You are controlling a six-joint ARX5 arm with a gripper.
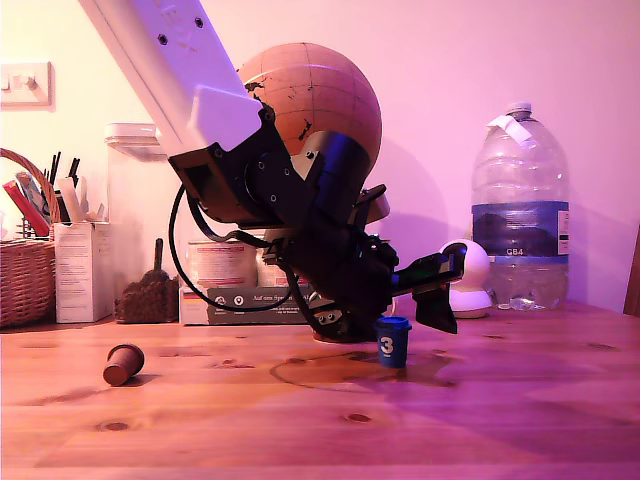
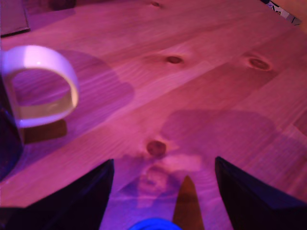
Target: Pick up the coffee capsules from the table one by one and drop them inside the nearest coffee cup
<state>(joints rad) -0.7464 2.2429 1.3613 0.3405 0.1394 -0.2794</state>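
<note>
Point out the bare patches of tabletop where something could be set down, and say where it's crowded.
Bare: the front strip of the table and the stretch between the reddish-brown capsule, lying on its side, and the blue capsule. Also open at the exterior view's right, in front of the water bottle. Crowded: the back edge with basket, boxes and tins, and around the gripper.

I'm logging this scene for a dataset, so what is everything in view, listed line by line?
Blue capsule: one, white "3", upright on the table, between the open jaws.
Brown capsule: one, lying on its side, exterior view's left.
Cup handle: one, white, wrist view; cup body mostly hidden.
Table: one, orange-brown wood.
Globe: one, orange-brown, behind the arm.
Water bottle: one, clear, exterior view's right.
Wicker basket: one, far left.
Gripper: one, black, low over the table.
</note>
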